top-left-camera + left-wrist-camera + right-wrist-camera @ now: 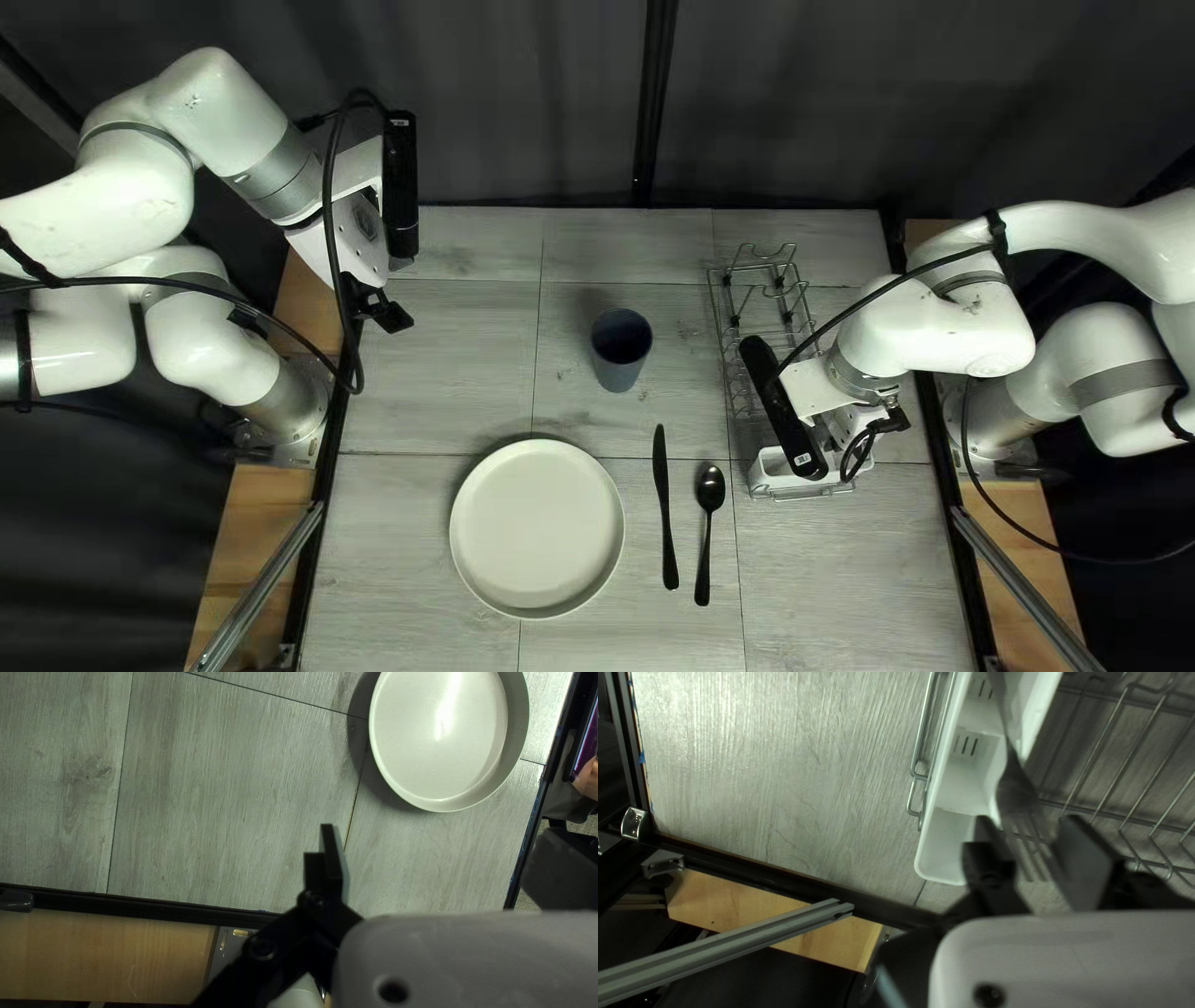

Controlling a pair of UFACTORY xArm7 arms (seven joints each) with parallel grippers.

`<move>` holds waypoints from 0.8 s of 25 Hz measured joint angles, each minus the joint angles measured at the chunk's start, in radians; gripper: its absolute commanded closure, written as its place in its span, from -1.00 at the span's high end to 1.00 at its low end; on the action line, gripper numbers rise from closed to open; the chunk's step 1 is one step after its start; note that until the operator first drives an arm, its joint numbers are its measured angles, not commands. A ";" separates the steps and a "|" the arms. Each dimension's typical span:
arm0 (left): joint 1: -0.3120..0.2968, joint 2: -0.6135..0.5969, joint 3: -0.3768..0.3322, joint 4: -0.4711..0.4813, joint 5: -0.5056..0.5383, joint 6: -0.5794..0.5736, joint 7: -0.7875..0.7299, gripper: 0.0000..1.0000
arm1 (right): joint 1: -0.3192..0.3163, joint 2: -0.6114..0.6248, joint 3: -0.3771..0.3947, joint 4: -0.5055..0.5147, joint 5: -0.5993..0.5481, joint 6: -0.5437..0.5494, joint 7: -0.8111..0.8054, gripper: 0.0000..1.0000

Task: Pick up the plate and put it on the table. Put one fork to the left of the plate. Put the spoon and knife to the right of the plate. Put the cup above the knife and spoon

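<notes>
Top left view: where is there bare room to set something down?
Bare patches: between the plate and the table's left edge; left of the cup, beyond the plate; right of the spoon, nearer than the rack. Crowded: between plate, knife and spoon, and at the rack, where the right claw has a fork between its open fingers.

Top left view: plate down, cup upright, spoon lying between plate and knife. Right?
Spoon and knife are swapped. The top left view shows the knife between the plate and the spoon. Plate down and cup upright both stand.
</notes>
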 measured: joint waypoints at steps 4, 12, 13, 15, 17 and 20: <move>0.000 0.000 0.000 0.000 0.000 0.000 0.000 1.00 | 0.000 -0.023 0.013 0.019 -0.008 0.042 0.024 -0.86; 0.000 0.000 0.000 0.000 0.000 0.000 0.000 1.00 | -0.002 -0.126 0.060 0.109 -0.038 0.240 0.113 -0.99; 0.000 0.000 0.000 0.000 0.000 0.000 0.000 1.00 | -0.003 -0.142 0.067 0.123 -0.043 0.269 0.125 -0.99; 0.000 0.000 0.000 0.000 0.000 0.000 0.000 1.00 | -0.006 -0.175 0.078 0.155 -0.054 0.325 0.147 -0.99; 0.000 0.000 0.000 0.000 0.000 0.000 0.000 1.00 | -0.009 -0.203 0.087 0.185 -0.064 0.370 0.164 -0.99; 0.000 0.000 0.000 0.000 0.000 0.000 0.000 1.00 | -0.014 -0.227 0.100 0.225 -0.077 0.417 0.186 -1.00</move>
